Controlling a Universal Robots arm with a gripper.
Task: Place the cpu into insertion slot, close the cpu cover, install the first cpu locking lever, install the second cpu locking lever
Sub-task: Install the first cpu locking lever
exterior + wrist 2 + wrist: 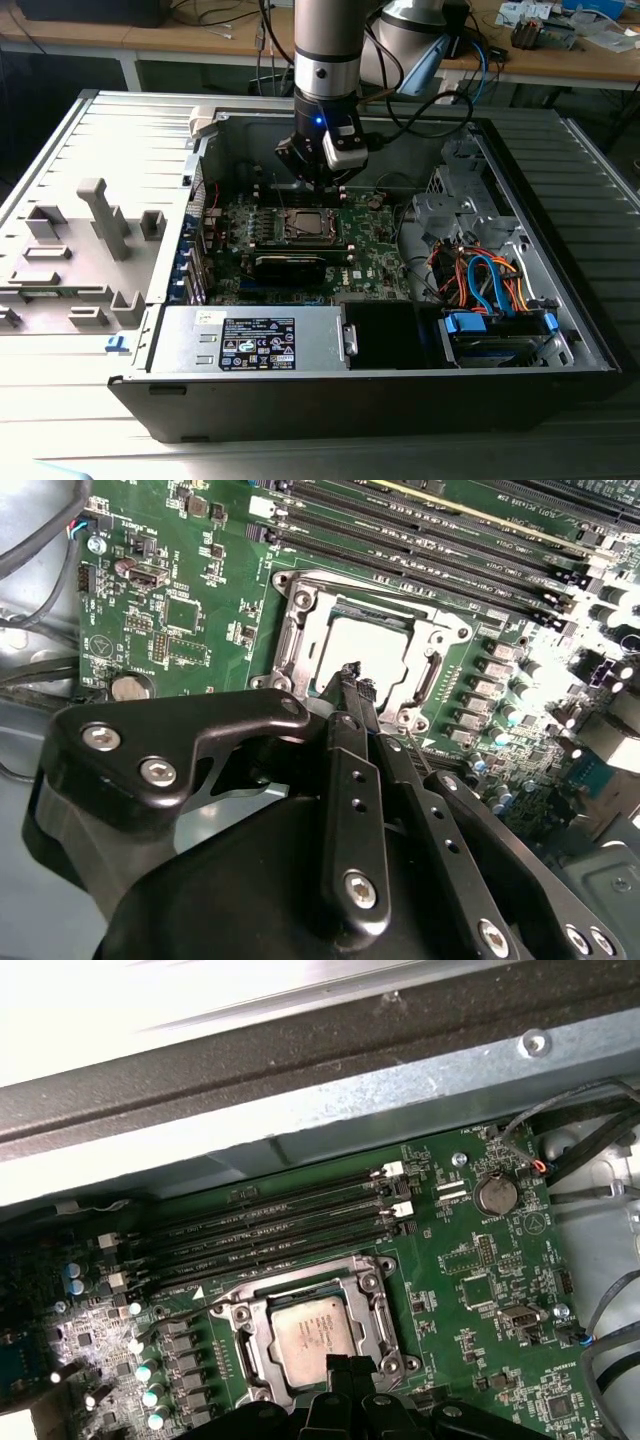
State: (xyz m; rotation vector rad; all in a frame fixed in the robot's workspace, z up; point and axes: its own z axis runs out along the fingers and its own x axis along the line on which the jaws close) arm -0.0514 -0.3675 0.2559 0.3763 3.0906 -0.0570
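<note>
The cpu (316,1332), a silvery square chip, lies flat in the insertion slot (304,223) on the green board. The cpu cover (258,1337), a silver frame with a square window, lies down around the chip (372,650) in both wrist views. A thin metal lever (180,1314) sticks out from one corner of the socket; I cannot tell whether it is latched. My gripper (352,683) hovers just above one edge of the socket, its black fingers (347,1368) pressed together with nothing between them. In the exterior view my gripper (318,183) hangs a little behind the socket.
Long memory slots (280,1225) run beside the socket, near the case wall (300,1090). A round coin battery (493,1195) sits on the board. A black memory module standing in its slot, a power supply (255,340) and a drive bay with coloured cables (490,290) fill the case.
</note>
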